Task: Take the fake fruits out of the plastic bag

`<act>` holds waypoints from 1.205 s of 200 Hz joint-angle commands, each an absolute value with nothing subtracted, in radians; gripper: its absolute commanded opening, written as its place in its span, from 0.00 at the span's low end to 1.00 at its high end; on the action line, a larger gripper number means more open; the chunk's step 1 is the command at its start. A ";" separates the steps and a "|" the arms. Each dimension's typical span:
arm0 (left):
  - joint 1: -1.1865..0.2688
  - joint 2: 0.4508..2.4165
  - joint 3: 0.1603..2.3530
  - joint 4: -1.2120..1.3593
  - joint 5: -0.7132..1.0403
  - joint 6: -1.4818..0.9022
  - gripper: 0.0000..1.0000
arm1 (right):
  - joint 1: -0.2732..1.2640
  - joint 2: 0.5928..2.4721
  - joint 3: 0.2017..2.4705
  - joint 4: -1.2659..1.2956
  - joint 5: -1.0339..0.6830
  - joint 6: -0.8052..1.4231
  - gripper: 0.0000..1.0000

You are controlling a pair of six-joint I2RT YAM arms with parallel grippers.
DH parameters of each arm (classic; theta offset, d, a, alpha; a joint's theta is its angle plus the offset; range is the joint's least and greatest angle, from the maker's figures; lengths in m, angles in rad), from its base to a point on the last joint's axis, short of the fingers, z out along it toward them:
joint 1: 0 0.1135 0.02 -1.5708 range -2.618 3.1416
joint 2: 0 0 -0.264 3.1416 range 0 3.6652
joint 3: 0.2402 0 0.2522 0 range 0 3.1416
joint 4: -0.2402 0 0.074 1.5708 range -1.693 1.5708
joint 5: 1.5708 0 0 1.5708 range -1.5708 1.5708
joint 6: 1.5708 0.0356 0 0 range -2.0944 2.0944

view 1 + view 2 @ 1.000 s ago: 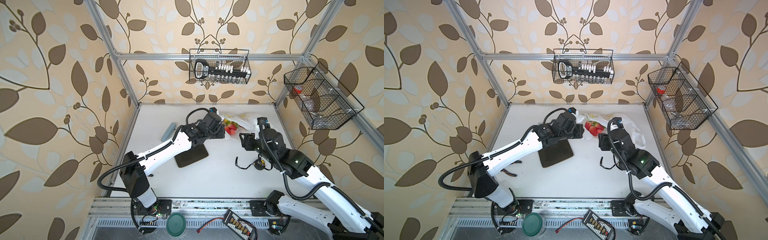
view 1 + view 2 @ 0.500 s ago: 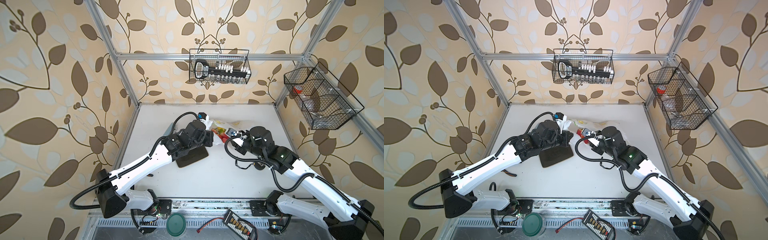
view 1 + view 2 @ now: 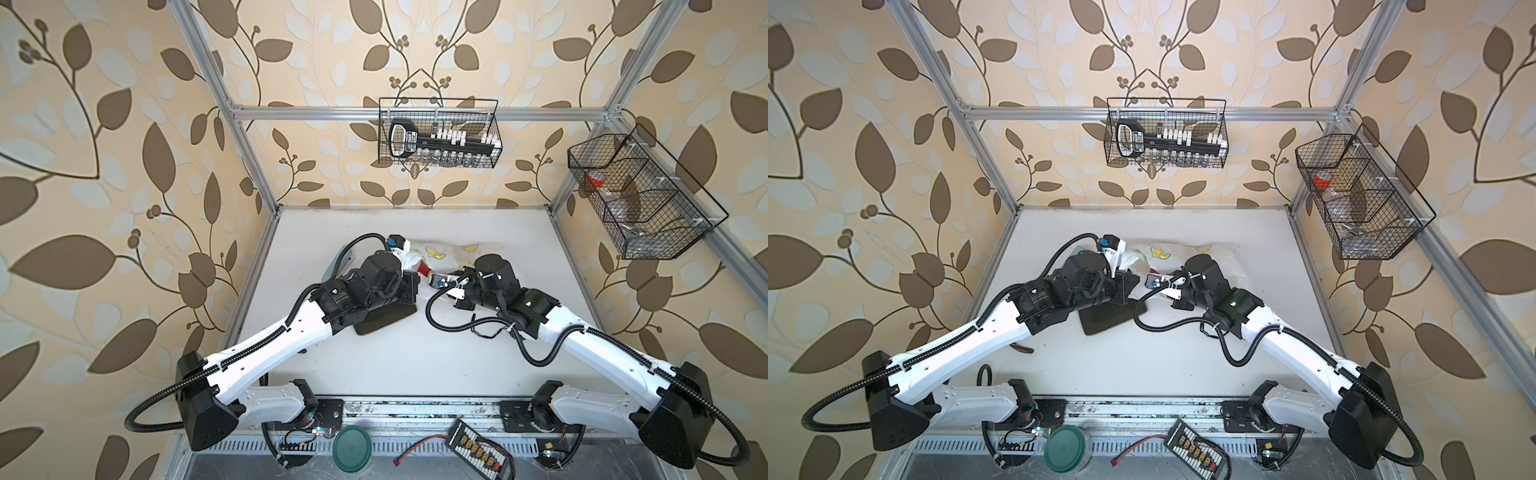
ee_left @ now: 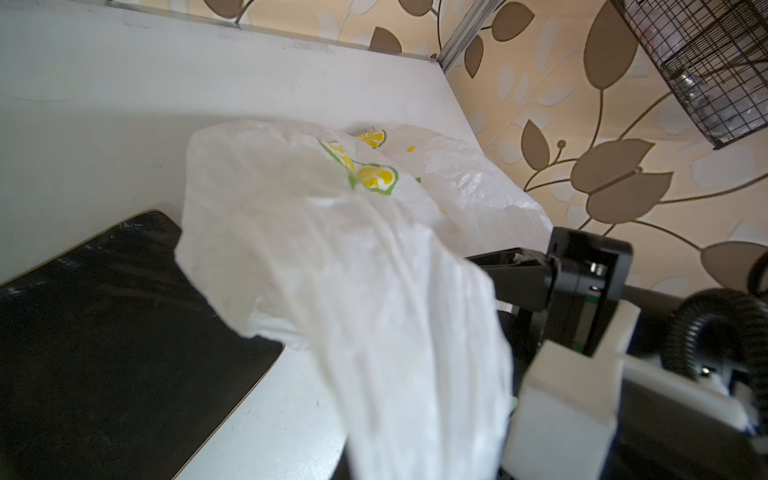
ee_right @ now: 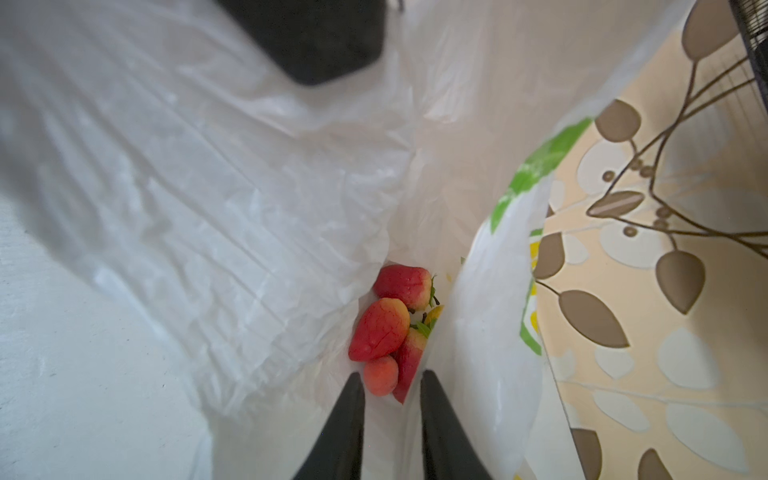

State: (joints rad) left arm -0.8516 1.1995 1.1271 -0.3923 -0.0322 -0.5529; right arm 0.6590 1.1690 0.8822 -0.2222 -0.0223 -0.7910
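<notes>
Bag (image 3: 440,252) lay at the far middle of the table (image 3: 395,365), just past the dark tray (image 3: 386,322), w/ both arms meeting at its near end. L gripper (image 3: 415,286) was shut tight on a bunched edge of the bag. In the left wrist view the bag (image 4: 332,249) ran taut from its printed lemon part toward the camera, over a corner of the tray (image 4: 104,311). R gripper (image 5: 391,374) was inside the bag's open mouth, jaws narrow and part open, pointed at the toy fruits (image 5: 386,328). A small peach (image 5: 380,376) & the end of a strawberry (image 5: 409,357) lay deeper in the bag, past the black fingertips (image 5: 353,399). Two more red pieces lay just beyond, touching them, all inside the bag. In a top view the toy fruits (image 3: 424,267) showed only as a bit of red btwn the two grippers.
</notes>
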 commanded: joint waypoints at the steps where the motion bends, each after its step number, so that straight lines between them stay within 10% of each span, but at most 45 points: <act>1: -0.855 1.171 1.132 -0.372 -0.020 -0.540 0.00 | 0.663 1.141 0.841 -0.172 -0.066 -0.850 0.24; 165: -0.854 1.120 1.100 -0.426 0.019 -0.497 0.00 | 0.602 1.337 0.821 -0.008 0.215 -0.786 0.21; 241: -0.855 1.151 1.107 -0.430 0.059 -0.483 0.00 | 0.592 1.337 0.862 -0.169 0.245 -0.573 0.45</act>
State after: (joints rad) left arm -0.8516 1.1519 1.0954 -0.4442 0.0540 -0.4995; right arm 0.5888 1.3682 0.8848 -0.0780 0.2550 -0.6651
